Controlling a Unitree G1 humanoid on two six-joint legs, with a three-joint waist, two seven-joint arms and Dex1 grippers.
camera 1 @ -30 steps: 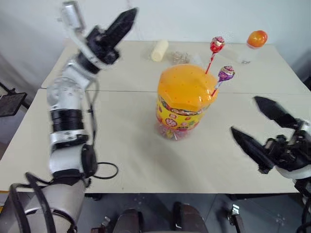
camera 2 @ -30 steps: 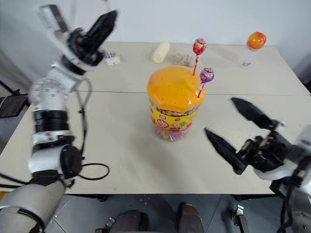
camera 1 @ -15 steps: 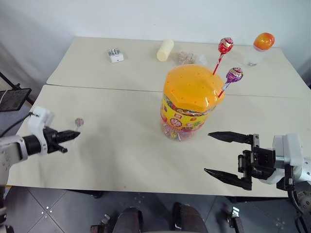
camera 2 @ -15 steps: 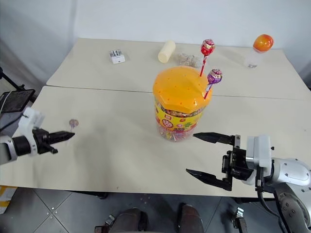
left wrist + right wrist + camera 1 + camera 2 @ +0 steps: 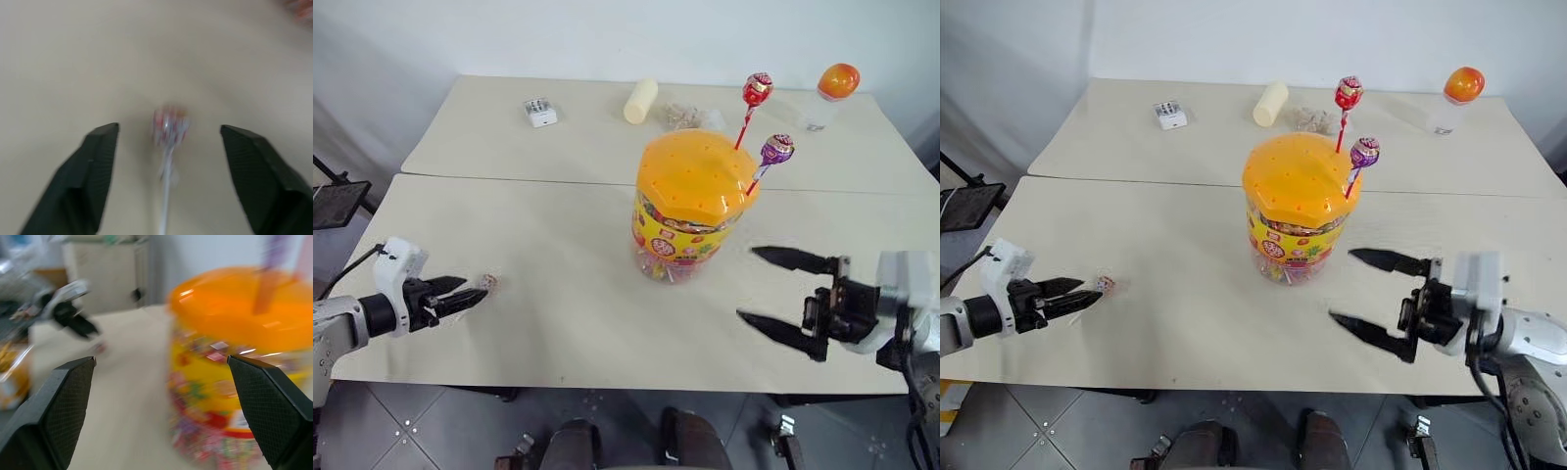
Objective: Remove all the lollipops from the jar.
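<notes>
Two lollipops (image 5: 759, 88) stand in the jar (image 5: 692, 204)'s lid, mid-worktop (image 5: 578, 313).
You have both end effectors spread: right end effector (image 5: 781, 294) beside the jar, left end effector (image 5: 166, 134) around what looks like a third lollipop (image 5: 168, 126) on the worktop.

No legible text, brand, number or sign anywhere. Jar (image 5: 690, 211) carries yellow-red patterned label (image 5: 680, 238): print too small, nothing readable. Lollipop wrappers, red (image 5: 757, 88) and purple (image 5: 775, 149), show printed pattern, no letters discernible. Small white box (image 5: 540, 113) at table's far side bears dark marks on top, not decipherable. Wrist views blurred; label there just smear of colour.
</notes>
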